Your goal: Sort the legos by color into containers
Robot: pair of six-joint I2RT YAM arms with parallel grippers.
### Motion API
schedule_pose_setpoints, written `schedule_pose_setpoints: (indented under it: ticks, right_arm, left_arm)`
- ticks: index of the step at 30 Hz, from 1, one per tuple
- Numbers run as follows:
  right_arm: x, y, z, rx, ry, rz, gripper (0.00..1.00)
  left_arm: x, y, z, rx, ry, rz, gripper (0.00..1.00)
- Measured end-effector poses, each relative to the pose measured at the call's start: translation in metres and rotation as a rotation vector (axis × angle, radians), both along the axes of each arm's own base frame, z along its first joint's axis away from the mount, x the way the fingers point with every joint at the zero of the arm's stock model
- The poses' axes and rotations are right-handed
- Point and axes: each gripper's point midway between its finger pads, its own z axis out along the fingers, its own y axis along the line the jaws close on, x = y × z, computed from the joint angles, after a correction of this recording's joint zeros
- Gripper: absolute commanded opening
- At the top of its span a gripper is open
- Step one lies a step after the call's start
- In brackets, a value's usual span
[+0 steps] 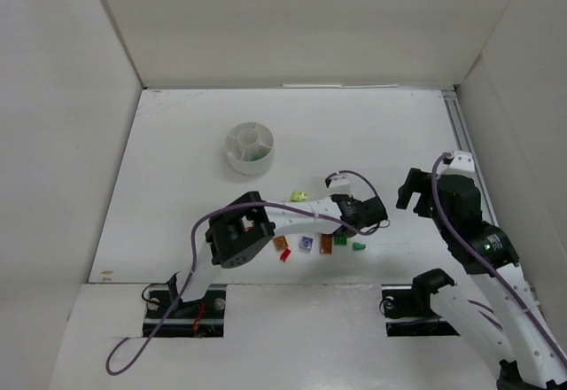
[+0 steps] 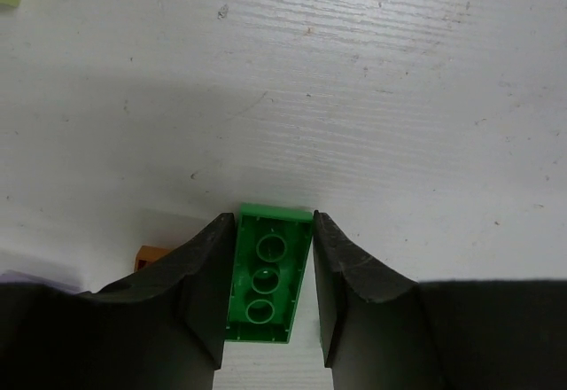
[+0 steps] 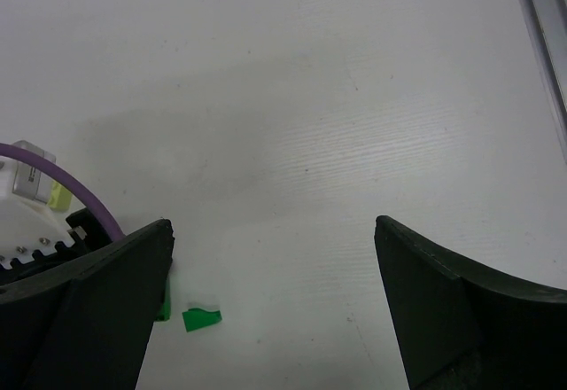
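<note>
In the top view, a low round white plastic tub divided into wedge compartments is seen toward the far left of the white desk. It is well apart from the small coloured plastic bricks strewn near the desk's near edge. The left tool is lowered at the right end of that scatter, while the right tool is held up near the right edge, presumably to keep clear. In the left wrist view, a green plastic brick, lying underside up on the desk, is clamped along its long sides between the black fingers. The narrow width is judged to have been chosen for a sure lift toward the tub, where a green speck is visible in one compartment. In the right wrist view, the right tool's fingers are spread wide with nothing between them, and a small green piece lies on the desk just beside the left-hand one.
</note>
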Motion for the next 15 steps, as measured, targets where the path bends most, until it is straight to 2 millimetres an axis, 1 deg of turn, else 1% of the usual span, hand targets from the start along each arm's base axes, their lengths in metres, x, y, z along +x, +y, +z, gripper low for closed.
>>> schedule_pose_setpoints:
  ticks: [4, 11, 15]
  right_arm:
    - [0.0, -0.001, 0.001, 0.0, -0.007, -0.004, 1.0]
    - [0.001, -0.002, 0.004, 0.0, -0.02, -0.013, 1.0]
    - [0.001, -0.003, 0.006, 0.0, -0.03, -0.018, 1.0]
  left_arm:
    - [0.0, 0.0, 0.0, 0.003, -0.002, -0.007, 0.17]
    - [0.002, 0.002, 0.002, 0.023, -0.018, -0.03, 0.17]
    - [0.008, 0.014, 0.01, 0.072, -0.058, -0.025, 0.17]
